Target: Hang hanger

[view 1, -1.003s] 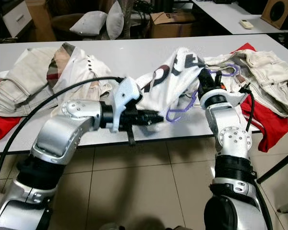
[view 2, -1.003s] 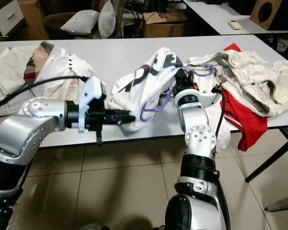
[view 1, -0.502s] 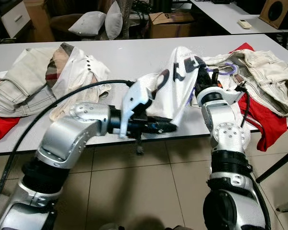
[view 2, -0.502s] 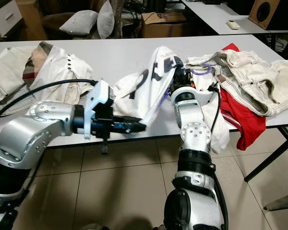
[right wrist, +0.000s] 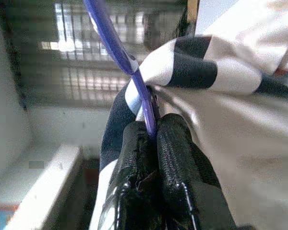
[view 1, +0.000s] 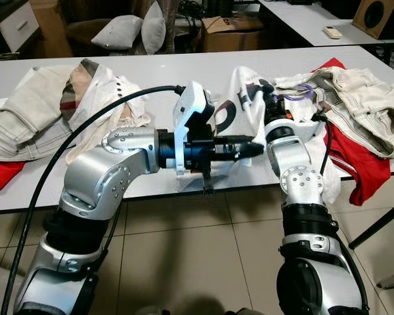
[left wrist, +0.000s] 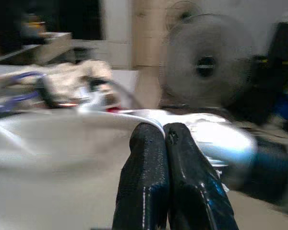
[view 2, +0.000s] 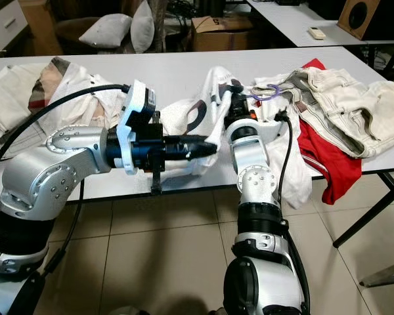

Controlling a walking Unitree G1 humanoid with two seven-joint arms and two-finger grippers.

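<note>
A purple hanger (right wrist: 116, 42) sits inside a white shirt with black letters (view 1: 240, 111), held up over the front of the white table (view 1: 151, 72). My right gripper (right wrist: 153, 129) is shut on the hanger's thin bar, with shirt fabric around it. It stands at the shirt's right side (view 1: 270, 100). The hanger's hook (view 2: 266, 95) pokes out over the cream trousers. My left gripper (view 1: 251, 149) reaches in from the left at the shirt's lower edge, its fingers (left wrist: 149, 158) pressed together on a fold of white cloth.
Cream trousers (view 1: 361, 98) and a red cloth (view 1: 354, 164) lie at the table's right end. A heap of beige and checked clothes (view 1: 52, 105) covers the left end. Pillows (view 1: 121, 29) and a cardboard box (view 1: 230, 33) stand behind. A fan (left wrist: 206, 62) stands to the right.
My left arm has swung right and up with the shirt's lower edge, close to the right gripper. The shirt has bunched into a narrower, more upright shape.
</note>
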